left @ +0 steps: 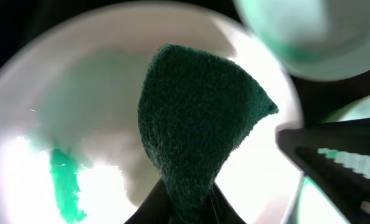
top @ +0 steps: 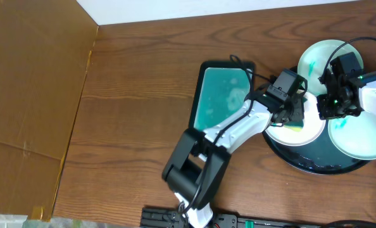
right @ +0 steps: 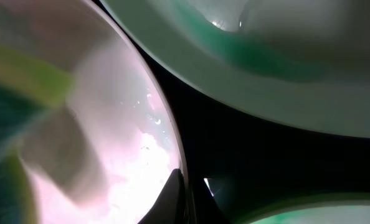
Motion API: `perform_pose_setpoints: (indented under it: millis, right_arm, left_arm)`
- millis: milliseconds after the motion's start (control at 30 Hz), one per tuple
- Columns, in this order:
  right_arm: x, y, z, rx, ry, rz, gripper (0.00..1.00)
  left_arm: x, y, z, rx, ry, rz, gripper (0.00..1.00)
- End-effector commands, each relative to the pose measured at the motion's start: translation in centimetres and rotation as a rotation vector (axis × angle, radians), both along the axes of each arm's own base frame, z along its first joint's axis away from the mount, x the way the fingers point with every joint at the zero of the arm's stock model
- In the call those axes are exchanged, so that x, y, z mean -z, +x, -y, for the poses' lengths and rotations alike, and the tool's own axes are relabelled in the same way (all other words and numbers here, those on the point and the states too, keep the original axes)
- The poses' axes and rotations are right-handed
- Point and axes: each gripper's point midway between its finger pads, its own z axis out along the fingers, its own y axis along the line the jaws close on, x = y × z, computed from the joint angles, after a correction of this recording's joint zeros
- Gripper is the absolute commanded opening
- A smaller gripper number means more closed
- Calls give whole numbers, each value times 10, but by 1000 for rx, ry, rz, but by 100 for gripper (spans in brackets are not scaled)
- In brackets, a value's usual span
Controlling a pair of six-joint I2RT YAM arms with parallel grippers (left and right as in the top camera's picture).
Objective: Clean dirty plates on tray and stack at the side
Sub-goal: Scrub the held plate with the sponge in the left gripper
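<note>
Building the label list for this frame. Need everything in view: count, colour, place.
plates: 3, white with teal smears, all on the tray
tray: 1, round, black, right side of the table
dish: 1, rectangular, black rim with teal floor, mid-table, left of the tray
scouring pad: 1, dark green, hanging over the tray's left plate
table: 1, brown wood
board: 1, tan-brown, along the left edge of the overhead view
left gripper: 1, on the white arm, shut on the scouring pad
right gripper: 1, black, fingertips at a plate rim; open or shut is unclear
</note>
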Motion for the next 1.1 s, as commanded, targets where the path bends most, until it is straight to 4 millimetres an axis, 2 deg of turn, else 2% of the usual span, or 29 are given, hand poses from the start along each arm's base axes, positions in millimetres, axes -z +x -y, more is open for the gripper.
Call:
perform_pose_setpoints:
  millis: [0, 100, 333, 533, 633, 767, 833, 933, 1067]
  right_arm:
    - [-2, 5, 1, 4, -3, 10, 2]
    - [-2, 5, 1, 4, -3, 9, 2]
    - [-2, 6, 0, 4, -3, 11, 2]
    - [-2, 6, 0, 4, -2, 13, 2]
    - [-2, 6, 0, 4, -2, 13, 2]
    - [-2, 6, 0, 4, -2, 13, 2]
    - [-2, 6, 0, 4, -2, 13, 2]
    - [-2, 6, 0, 4, -2, 13, 2]
    - [-2, 6, 0, 4, -2, 14, 1]
  left_arm:
    - [30, -7, -7, 44, 30, -71, 8]
    - [40, -3, -18, 63, 54, -76, 7]
    - [46, 15, -52, 173, 130, -17, 7]
    - [75, 12, -97, 147, 355, -16, 7]
    - [85, 11, -112, 128, 422, -19, 8]
    - [81, 14, -108, 128, 403, -7, 7]
    - [71, 16, -99, 135, 357, 4, 7]
    - [43, 14, -71, 178, 190, 22, 7]
    - [-6, 5, -33, 239, -48, 52, 7]
